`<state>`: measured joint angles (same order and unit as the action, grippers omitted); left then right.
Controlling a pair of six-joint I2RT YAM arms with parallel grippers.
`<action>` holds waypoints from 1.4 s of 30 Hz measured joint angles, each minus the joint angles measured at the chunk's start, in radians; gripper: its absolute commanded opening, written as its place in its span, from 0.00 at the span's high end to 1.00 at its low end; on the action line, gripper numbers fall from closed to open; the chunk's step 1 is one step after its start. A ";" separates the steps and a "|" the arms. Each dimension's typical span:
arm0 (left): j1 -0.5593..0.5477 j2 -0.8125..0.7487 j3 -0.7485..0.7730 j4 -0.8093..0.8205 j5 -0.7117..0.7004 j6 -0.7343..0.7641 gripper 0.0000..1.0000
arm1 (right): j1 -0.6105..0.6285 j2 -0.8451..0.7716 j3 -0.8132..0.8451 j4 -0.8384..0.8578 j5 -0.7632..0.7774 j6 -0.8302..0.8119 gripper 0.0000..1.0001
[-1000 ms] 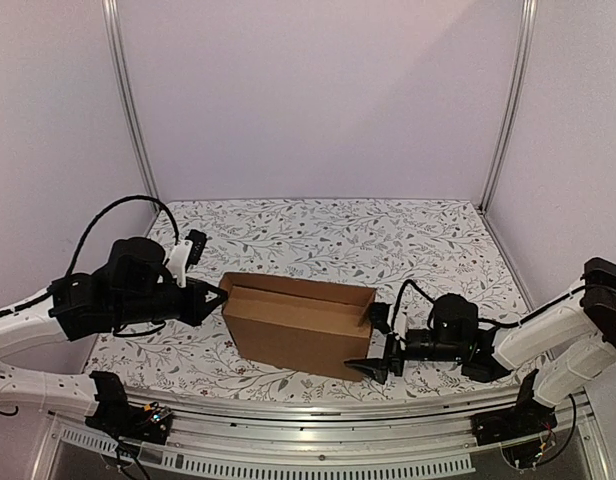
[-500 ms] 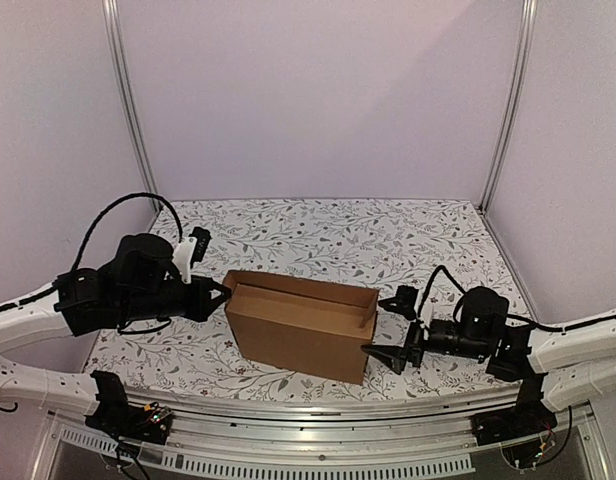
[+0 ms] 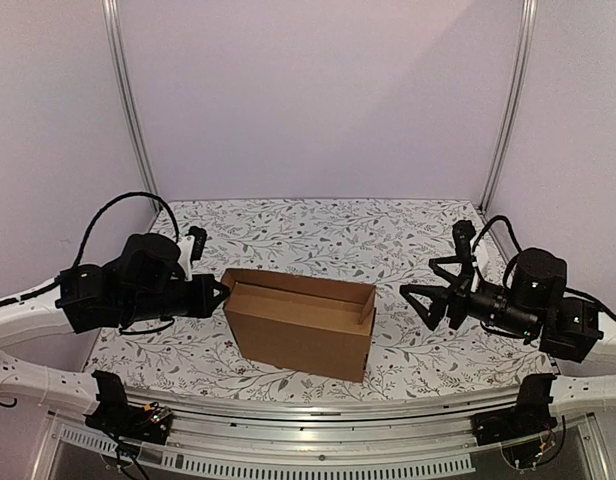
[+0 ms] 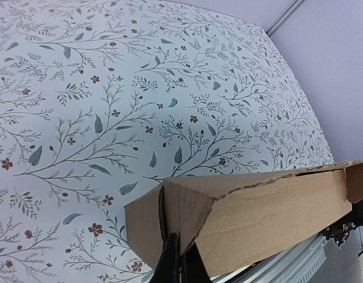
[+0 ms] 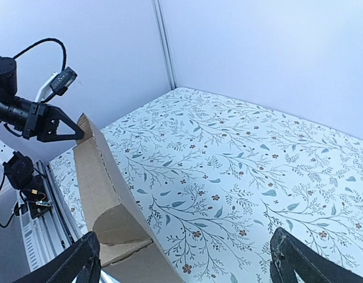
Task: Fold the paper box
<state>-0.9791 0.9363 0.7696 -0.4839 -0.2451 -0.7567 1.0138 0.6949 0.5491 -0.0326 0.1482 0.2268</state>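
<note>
One paper box [image 3: 303,325] is standing walled, open-topped; closing is probably remaining. Left gripper [image 3: 220,292] jaws are sitting shut at its end; right gripper [image 3: 433,268] jaws are gaping, empty.

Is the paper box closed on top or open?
Open: the paper box stands with walls raised, and the top view shows its hollow inside uncovered.

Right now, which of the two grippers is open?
The right gripper: its jaws are spread wide, clear of the paper box. The left gripper is shut, its tips at the box's left end.
</note>
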 measured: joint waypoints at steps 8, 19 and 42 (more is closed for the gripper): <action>-0.047 0.034 0.038 -0.050 -0.090 -0.102 1.00 | 0.188 0.220 0.290 -0.217 0.211 0.086 0.01; -0.094 0.039 0.049 -0.084 -0.170 -0.183 1.00 | 0.257 0.468 0.472 -0.405 0.433 0.312 0.13; -0.140 0.047 0.066 -0.138 -0.272 -0.266 1.00 | 0.289 0.654 0.623 -0.530 0.558 0.452 0.57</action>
<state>-1.1194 0.9833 0.8352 -0.6224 -0.5171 -1.0222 1.3025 1.3487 1.1717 -0.5629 0.7063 0.6788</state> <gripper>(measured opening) 0.007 0.464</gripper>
